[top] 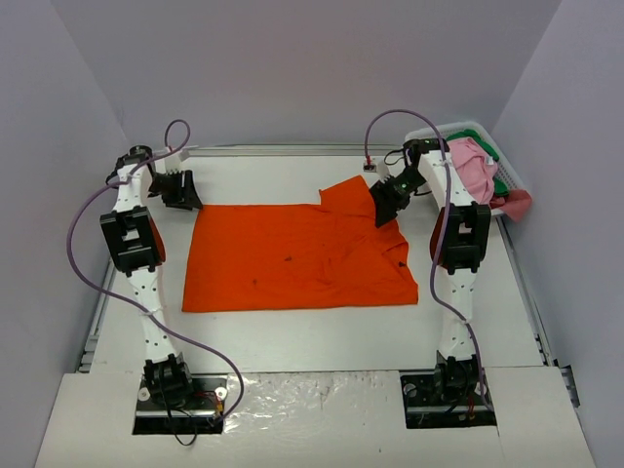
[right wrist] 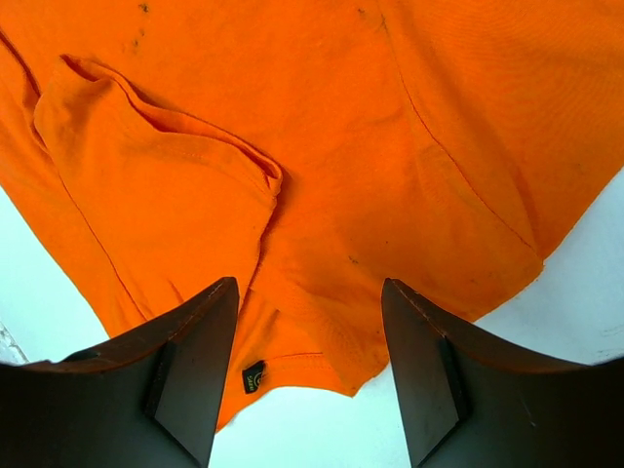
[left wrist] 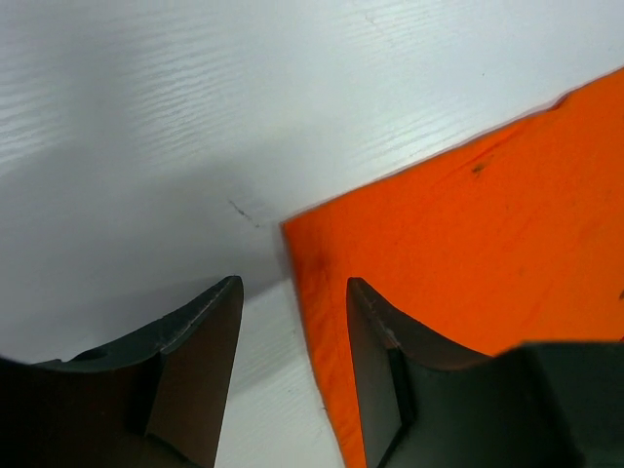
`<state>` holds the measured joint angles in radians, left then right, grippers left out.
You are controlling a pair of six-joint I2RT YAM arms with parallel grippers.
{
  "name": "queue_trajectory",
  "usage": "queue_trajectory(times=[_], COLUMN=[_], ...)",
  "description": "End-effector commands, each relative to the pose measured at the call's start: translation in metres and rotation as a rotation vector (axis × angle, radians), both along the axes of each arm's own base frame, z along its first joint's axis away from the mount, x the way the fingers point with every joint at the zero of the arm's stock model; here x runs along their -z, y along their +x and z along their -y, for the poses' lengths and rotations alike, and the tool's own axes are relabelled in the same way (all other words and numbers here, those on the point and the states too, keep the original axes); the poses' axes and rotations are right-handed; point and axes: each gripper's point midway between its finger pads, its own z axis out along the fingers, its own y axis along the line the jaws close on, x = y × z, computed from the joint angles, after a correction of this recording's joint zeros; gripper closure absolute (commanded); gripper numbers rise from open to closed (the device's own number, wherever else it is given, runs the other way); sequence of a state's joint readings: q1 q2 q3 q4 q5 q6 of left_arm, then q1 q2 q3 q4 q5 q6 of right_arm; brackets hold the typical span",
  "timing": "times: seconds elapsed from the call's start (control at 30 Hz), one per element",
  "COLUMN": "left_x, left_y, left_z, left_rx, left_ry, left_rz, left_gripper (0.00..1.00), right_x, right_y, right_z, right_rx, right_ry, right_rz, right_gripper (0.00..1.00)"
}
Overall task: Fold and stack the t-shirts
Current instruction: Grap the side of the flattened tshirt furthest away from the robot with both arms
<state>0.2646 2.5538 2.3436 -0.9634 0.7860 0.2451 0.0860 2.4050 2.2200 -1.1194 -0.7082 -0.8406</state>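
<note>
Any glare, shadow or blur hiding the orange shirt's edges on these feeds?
Top external: even light, orange t-shirt edges crisp. Left wrist: soft shadow on the table beside the shirt corner, jaws slightly soft. Right wrist: table overexposed, seams and label sharp.

Arms (top: 146,283): white links, black joint blocks.
Cables (top: 70,229): purple, looping behind each hand.
Left hand (top: 178,190), right hand (top: 388,205): black, curved dark fingers (right wrist: 195,361).

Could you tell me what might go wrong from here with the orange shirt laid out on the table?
1. The left gripper hovers with open jaws at the very corner of the orange t-shirt; closing there may catch only the hem, or miss it.
2. Under the open right gripper a sleeve lies doubled over; folding now could trap that crease.
</note>
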Motion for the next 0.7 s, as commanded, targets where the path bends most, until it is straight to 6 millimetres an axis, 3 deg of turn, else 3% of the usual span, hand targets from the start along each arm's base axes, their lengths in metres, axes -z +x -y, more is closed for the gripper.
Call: queue_trajectory(times=[0.0, 0.23, 0.47, 0.67], left_x=[-0.008, 0.001, 0.017, 0.026], left_y=[0.005, 0.007, 0.002, -0.004], left_z=[0.009, 0.011, -0.005, 0.002], left_rx=[0.014, 0.009, -0.018, -0.004], left_ry=[0.064, 0.098, 0.3, 0.339], left_rz=[0.016, -0.002, -0.052, -0.069], left_gripper=[0.55, 0.55, 0.65, 0.65], right_x=[0.004, 0.003, -0.001, 0.001], right_y=[-0.015, -0.018, -0.022, -0.024], right_z=[0.0, 0.001, 0.004, 0.004], right_rx=[-0.013, -0.02, -0.023, -0.026], right_ry=[0.021, 0.024, 0.023, 0.021], right_rz=[-0.07, -0.071, -0.066, -0.073], right_gripper=[0.43, 0.42, 0.41, 0.41])
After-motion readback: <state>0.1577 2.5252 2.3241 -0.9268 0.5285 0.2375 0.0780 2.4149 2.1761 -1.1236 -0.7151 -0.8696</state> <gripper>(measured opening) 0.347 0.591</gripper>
